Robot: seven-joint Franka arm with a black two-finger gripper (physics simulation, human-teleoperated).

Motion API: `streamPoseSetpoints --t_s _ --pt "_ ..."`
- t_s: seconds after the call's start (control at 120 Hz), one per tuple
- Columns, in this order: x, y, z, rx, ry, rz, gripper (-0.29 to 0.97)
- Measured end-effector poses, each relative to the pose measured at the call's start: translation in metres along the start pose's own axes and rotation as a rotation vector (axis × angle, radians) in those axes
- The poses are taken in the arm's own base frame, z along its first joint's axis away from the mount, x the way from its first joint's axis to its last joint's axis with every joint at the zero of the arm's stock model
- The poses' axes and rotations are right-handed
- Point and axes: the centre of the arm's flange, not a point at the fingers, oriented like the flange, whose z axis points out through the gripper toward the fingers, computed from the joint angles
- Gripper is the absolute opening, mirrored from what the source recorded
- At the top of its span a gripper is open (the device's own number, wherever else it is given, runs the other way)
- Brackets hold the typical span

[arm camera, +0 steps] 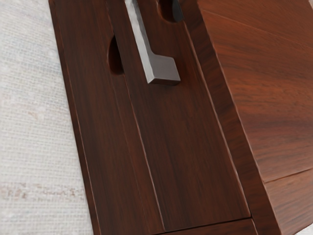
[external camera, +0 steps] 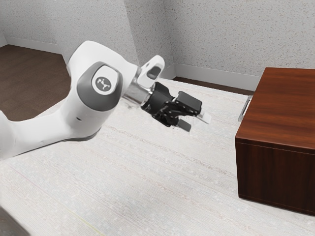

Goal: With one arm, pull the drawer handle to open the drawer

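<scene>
White smooth-shell arm [external camera: 74,115] had a grey round joint cap [external camera: 102,83] bearing a white mark. Black gripper [external camera: 195,122] had pale fingertips [external camera: 206,118].

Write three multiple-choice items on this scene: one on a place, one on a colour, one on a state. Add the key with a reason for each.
1. In the exterior view, where is the drawer handle relative to the end effector?
A. To the exterior view's left
B. To the exterior view's right
C. Directly beneath it

2. What colour is the cabinet?
A. White
B. Green
C. Dark reddish brown

3. What is the end effector's state?
A. Open, apart from the handle
B. Shut on the handle
C. Shut on a cup

Key:
1 B: the handle sits on the cabinet's face, past the fingertips toward the right.
2 C: brown wood grain shows in both views.
3 A: the fingers stand spread, with bare table between them and the handle.
</scene>
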Motion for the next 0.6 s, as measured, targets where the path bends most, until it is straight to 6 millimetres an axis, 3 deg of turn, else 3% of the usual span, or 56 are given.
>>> streamPoseSetpoints --t_s 0.267,0.442,0.6 --pt "0.011 -0.008 0.006 -0.012 0.004 -0.002 0.68" --pt "0.01 -0.001 0.015 -0.02 -0.001 -0.028 0.68" --pt "0.01 -0.007 0.021 -0.024 -0.012 -0.073 0.68"
